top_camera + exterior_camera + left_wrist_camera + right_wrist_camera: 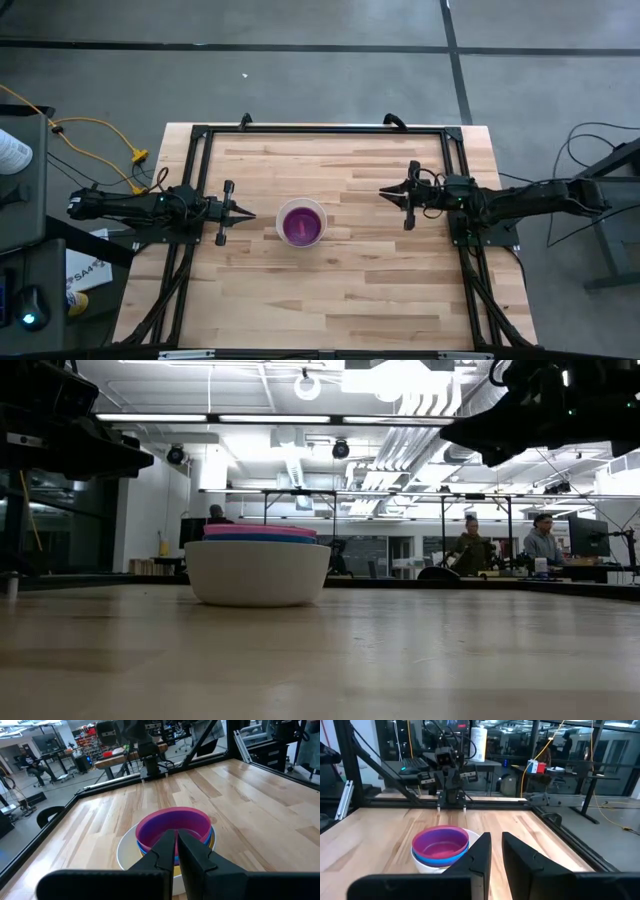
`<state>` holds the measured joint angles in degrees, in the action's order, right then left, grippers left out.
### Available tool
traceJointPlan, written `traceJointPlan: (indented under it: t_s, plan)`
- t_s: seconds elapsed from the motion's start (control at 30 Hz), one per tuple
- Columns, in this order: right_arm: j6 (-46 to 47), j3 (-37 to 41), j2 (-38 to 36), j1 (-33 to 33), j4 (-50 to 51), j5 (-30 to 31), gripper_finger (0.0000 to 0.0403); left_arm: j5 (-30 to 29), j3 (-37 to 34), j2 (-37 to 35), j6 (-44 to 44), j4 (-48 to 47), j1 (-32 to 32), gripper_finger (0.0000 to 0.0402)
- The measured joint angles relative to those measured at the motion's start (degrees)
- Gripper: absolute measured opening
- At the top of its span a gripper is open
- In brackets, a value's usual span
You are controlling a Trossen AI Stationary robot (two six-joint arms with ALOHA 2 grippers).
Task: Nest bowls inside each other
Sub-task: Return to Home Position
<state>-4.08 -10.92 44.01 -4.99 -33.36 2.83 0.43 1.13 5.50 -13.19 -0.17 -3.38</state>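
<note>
The bowls stand nested in one stack (301,222) at the table's middle. The white bowl (257,572) is outermost and rests on its base. Blue (260,539) and pink (260,531) rims show above it. The purple bowl (172,822) lies innermost, and a yellow rim (212,840) shows below it. My left gripper (250,214) is level and shut, just left of the stack and clear of it; its tips (177,834) point at the bowls. My right gripper (383,191) stands level farther off on the right, its fingers (496,836) a narrow gap apart with nothing between.
A black frame rail (320,130) runs along the table's far edge and down both sides by the arm bases. Bare wood lies in front of and behind the stack. Yellow cables (100,135) lie off the table at left. People sit in the room beyond (545,545).
</note>
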Motion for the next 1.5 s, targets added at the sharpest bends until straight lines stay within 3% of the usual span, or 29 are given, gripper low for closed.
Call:
traceJointPlan:
  t_s: [0.43,1.13,1.5]
  plan:
    - [0.01,6.71,-9.56,0.00,-1.27,0.08,0.0039,0.00,0.00,0.00,0.00,0.01,0.00,0.0019]
    - [-0.23,10.19,-19.56,0.00,-1.82,0.00,0.0039,0.00,0.00,0.00,0.00,0.01,0.00,0.0019]
    - [-4.38,10.19,-25.50,0.01,8.18,0.18,0.0039,0.00,0.00,0.00,0.00,0.01,0.00,0.0019]
